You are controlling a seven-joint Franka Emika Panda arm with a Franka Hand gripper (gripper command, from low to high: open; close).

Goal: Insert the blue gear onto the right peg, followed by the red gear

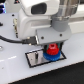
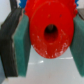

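The red gear (image 1: pixel 51 49) sits between my fingers, just above the blue gear (image 1: pixel 50 57). The blue gear lies flat on the black-edged silvery plate (image 1: pixel 34 59), toward the exterior view's right end of it. My gripper (image 1: pixel 51 46) hangs straight over both gears. In the wrist view the red gear (image 2: pixel 49 32) fills the gap, and the teal pads (image 2: pixel 22 45) press on it from both sides; its centre hole shows dark. The right peg is hidden under the gears.
The plate rests on a white table (image 1: pixel 70 67). A black cable (image 1: pixel 15 39) runs along the arm's body on the exterior view's left. The arm's bulk hides the scene behind the plate.
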